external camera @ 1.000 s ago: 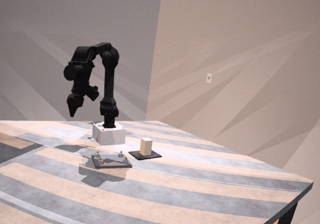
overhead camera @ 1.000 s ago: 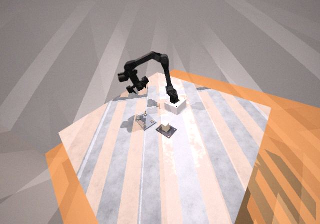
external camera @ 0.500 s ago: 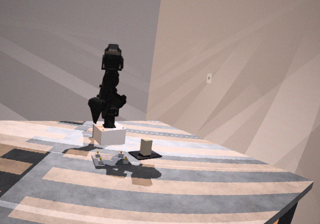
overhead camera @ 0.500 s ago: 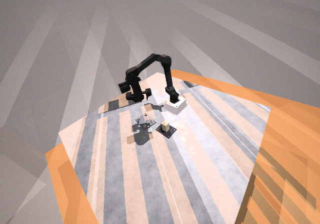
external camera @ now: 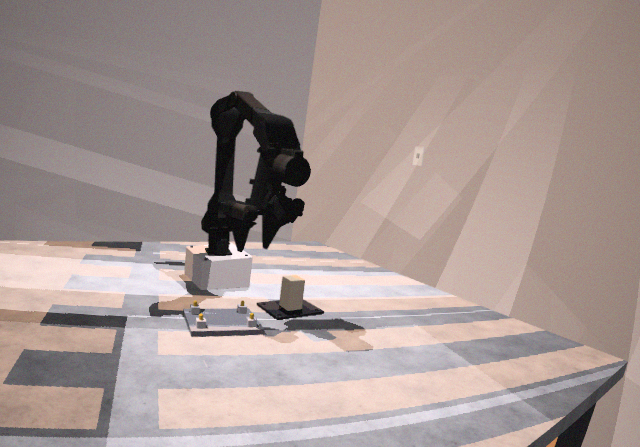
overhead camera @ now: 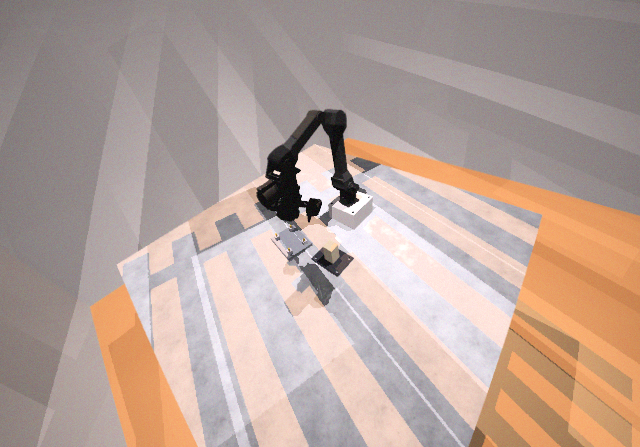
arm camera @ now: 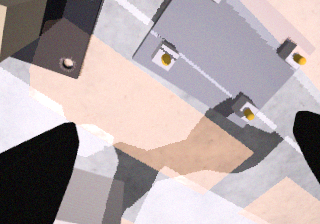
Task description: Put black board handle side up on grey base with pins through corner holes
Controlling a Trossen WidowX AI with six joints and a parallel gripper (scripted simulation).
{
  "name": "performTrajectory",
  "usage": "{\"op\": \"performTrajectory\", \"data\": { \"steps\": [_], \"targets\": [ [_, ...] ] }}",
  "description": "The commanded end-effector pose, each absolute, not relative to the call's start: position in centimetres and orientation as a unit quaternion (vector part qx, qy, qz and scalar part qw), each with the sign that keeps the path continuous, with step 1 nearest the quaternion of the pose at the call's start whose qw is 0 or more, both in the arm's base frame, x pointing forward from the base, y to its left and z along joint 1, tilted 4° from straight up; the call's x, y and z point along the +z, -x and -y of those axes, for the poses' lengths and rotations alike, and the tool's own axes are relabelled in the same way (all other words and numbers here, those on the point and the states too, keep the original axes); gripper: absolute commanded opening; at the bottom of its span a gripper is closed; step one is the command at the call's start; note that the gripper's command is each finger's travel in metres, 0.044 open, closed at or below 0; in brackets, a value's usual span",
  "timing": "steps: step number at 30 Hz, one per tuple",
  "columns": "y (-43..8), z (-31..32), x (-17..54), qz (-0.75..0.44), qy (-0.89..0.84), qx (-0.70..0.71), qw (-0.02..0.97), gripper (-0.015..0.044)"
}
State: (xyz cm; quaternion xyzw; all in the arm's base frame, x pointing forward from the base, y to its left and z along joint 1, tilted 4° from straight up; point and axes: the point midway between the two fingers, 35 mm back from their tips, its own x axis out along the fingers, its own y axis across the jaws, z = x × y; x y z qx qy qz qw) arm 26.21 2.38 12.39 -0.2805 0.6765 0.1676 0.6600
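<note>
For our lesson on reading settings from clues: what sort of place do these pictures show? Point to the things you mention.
Probably a robotics test or practice area. A jointed robot arm (overhead camera: 337, 147) (external camera: 225, 158) is mounted on a white block (overhead camera: 353, 217) (external camera: 227, 272), near a pinned grey base (overhead camera: 292, 242) (external camera: 222, 318) (arm camera: 220, 44) and a black board (overhead camera: 341, 265) (external camera: 310, 310) (arm camera: 60, 44) with corner holes.

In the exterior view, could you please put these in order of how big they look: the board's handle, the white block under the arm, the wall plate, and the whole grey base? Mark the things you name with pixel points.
1. Grey base (overhead camera: 292, 243) (external camera: 222, 317) (arm camera: 215, 39) and white block (overhead camera: 351, 216) (external camera: 227, 272): too close to rank
2. Handle (overhead camera: 330, 252) (external camera: 292, 293) (arm camera: 22, 26)
3. Wall plate (external camera: 418, 156)
</note>
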Motion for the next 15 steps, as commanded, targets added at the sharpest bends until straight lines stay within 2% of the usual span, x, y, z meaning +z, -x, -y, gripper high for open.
{"op": "performTrajectory", "data": {
  "steps": [1, 9, 15],
  "targets": [
    [-24.0, -9.1, 11.4, -0.678, 0.180, 0.106, 0.705, 0.0440],
    [-21.0, -14.2, 10.4, -0.684, 0.092, 0.053, 0.722, 0.0440],
    [-21.1, -14.3, 10.3, -0.684, 0.089, 0.051, 0.722, 0.0440]
  ]
}}
